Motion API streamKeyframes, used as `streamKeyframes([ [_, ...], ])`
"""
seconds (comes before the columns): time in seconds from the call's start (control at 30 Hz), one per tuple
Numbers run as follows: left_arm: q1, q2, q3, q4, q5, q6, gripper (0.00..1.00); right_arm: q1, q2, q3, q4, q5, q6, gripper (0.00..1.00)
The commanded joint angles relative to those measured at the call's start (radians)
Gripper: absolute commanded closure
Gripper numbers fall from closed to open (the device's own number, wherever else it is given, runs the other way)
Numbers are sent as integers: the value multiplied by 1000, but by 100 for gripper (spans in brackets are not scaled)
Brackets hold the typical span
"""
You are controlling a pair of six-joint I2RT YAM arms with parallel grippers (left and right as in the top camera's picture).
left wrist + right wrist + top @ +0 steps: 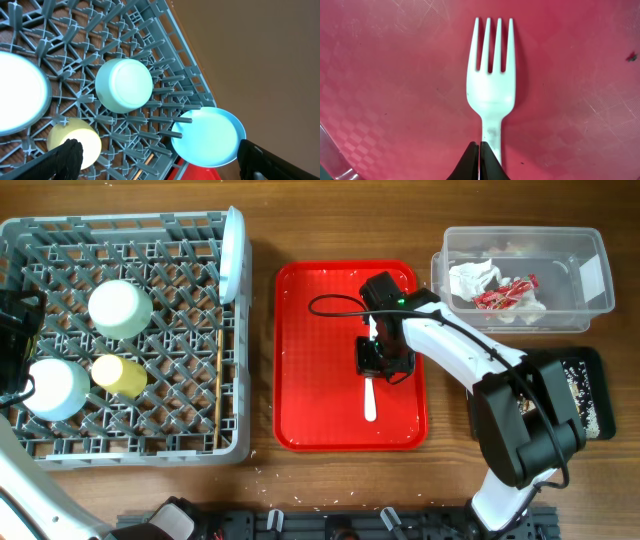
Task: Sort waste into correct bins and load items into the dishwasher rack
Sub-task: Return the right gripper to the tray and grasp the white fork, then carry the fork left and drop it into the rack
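Right gripper (pixel 480 159) shut just above white fork (pixel 491 92) handle, fork flat on red tray (pixel 385 90), likely for lifting into dishwasher rack (pixel 120 222); left gripper (pixel 160 150) hangs wide open above rack, holding nothing.

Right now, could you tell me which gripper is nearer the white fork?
Right. The right gripper is shut at the fork handle; the left gripper is over the dishwasher rack.

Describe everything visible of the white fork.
White plastic-looking fork with four tines, one piece, lying flat on the red tray, tines pointing away from the right gripper. The gripper's shut fingers cover the handle just below the neck; a true pinch is not clear. Faint specks mark the neck.
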Motion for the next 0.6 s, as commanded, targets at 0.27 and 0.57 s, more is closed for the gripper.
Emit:
streamKeyframes([
  [0.27,4,0,-1,0,-3,-9,0,24,-7,-121,-23,-45,32,50],
  [0.57,4,0,-1,0,-3,-9,0,47,-7,-229,137,3,170,96],
])
